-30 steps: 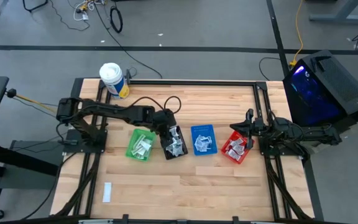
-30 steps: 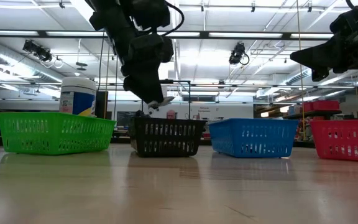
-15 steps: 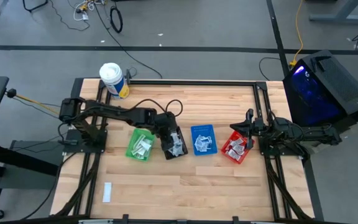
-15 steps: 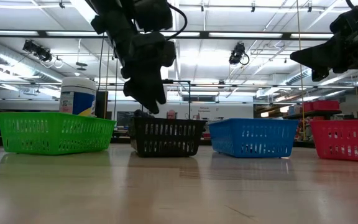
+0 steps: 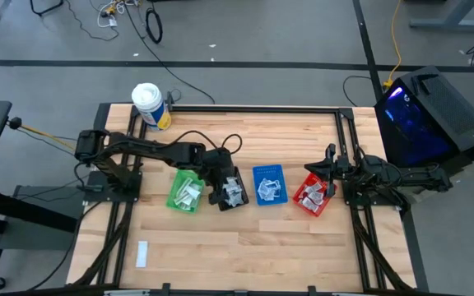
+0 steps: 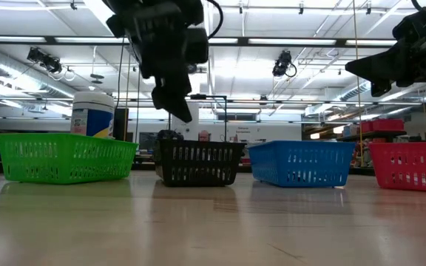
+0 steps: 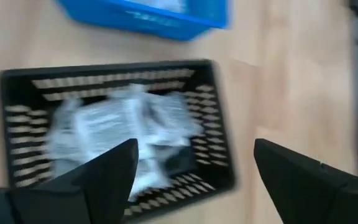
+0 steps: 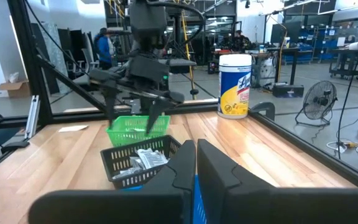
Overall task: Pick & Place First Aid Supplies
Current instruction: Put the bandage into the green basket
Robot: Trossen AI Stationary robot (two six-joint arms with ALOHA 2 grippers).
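A: The left gripper [image 5: 226, 188] hangs over the black bin [image 7: 219, 134], fingers [image 7: 98, 171] spread wide and empty. The packets [image 7: 114, 127] lie heaped inside it.

B: Looks like a drop. It should lift straight up, clear of the rim, before heading for the lone packet [image 5: 142, 253] on the surface [image 5: 245, 247]. The right gripper [image 5: 329, 158] waits, fingers closed, by the red bin [image 5: 313, 196].

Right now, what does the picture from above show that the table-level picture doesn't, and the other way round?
Only the overhead view shows the packets lying inside the bins, plus one loose packet on the table. Only the table-level view shows how high the left gripper hangs above the black bin, and the room's ceiling lights behind. Both show the green bin, blue bin, red bin and white tub.
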